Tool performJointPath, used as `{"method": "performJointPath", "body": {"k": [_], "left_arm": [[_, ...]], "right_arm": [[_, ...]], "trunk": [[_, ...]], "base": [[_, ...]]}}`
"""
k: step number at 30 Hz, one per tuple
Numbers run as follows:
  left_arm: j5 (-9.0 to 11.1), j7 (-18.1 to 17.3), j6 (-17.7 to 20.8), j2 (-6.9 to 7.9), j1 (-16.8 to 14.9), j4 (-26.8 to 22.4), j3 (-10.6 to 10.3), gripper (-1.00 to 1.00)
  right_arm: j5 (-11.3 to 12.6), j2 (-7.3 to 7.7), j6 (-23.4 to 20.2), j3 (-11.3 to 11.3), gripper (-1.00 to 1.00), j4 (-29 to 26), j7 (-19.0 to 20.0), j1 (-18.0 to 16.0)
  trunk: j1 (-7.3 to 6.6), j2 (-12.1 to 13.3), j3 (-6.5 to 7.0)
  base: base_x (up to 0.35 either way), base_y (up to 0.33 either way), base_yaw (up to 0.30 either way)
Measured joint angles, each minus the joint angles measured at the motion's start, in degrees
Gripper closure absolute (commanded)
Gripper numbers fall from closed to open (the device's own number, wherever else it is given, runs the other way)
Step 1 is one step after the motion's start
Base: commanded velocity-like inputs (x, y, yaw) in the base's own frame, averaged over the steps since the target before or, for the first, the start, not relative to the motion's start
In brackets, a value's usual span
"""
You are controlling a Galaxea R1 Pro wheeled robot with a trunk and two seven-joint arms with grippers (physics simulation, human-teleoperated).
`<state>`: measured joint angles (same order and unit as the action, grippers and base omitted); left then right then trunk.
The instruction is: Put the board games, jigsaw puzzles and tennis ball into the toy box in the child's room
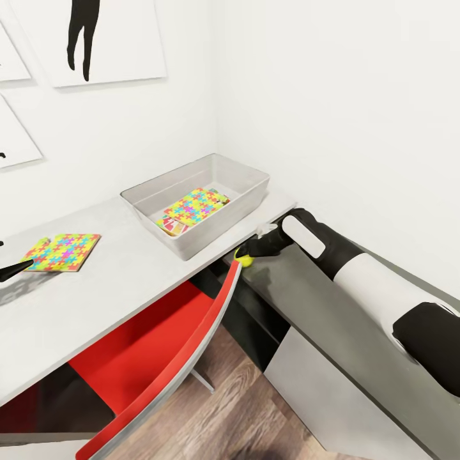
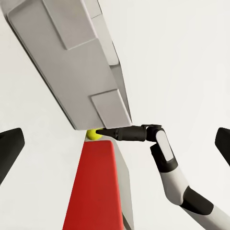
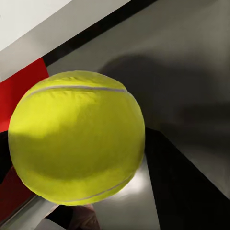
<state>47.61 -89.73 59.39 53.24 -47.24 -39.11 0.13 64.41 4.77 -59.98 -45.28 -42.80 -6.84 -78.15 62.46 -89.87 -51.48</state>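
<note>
Tennis ball (image 3: 76,139) sits between the right fingers (image 1: 250,250), apparently gripped.

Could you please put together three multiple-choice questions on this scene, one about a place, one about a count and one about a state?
1. Where is the tennis ball?
A. inside the toy box
B. at the right gripper's tips, over the dark grey cabinet top by the red chair's back
C. on the floor

2. How many jigsaw puzzles lie on the table outside the toy box?
A. none
B. one
C. three

3. What is the right gripper doing?
A. hanging open, far from everything
B. closed on a puzzle
C. closed on the tennis ball

Answers:
1 B, the head view shows the ball at the gripper tips beside the red chair, over the dark grey cabinet top.
2 B, one jigsaw puzzle lies on the desktop; another is in the box.
3 C, the right wrist view has the ball between the fingers.
</note>
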Motion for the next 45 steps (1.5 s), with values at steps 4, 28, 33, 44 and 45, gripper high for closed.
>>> {"method": "performJointPath", "body": {"k": [4, 28, 33, 44, 45], "left_arm": [[0.00, 0.00, 0.00, 0.00, -0.01, -0.01, 0.00, -1.00], [0.01, 0.00, 0.00, -0.14, 0.00, -0.01, -0.03, -1.00], [0.02, 0.01, 0.00, -0.32, 0.01, -0.02, -0.08, -1.00], [0.03, 0.01, 0.00, -0.51, -0.01, -0.01, -0.17, -1.00], [0.03, 0.01, 0.00, -0.51, -0.01, -0.01, -0.13, -1.00]], "right_arm": [[0.02, 0.00, 0.00, 0.00, 1.00, 0.00, 0.00, 0.00], [0.04, 0.00, 0.00, -0.03, 1.00, 0.00, -0.03, 0.00], [0.06, 0.08, 0.00, 0.22, 1.00, 0.02, -0.03, 0.00], [0.23, 0.03, 0.00, 0.81, 1.00, 3.07, -0.22, -0.96], [0.28, 0.06, 0.00, 0.83, 1.00, 3.20, -0.22, -1.00]], "trunk": [[0.00, 0.00, 0.00], [-1.75, 3.19, 1.43], [-2.85, 5.20, 2.33], [-5.27, 9.61, 4.30], [-5.49, 10.01, 4.48]], "base": [[0.000, 0.000, 0.000], [0.000, 0.000, 0.000], [0.000, 0.000, 0.000], [0.000, 0.000, 0.000], [0.000, 0.000, 0.000]]}}
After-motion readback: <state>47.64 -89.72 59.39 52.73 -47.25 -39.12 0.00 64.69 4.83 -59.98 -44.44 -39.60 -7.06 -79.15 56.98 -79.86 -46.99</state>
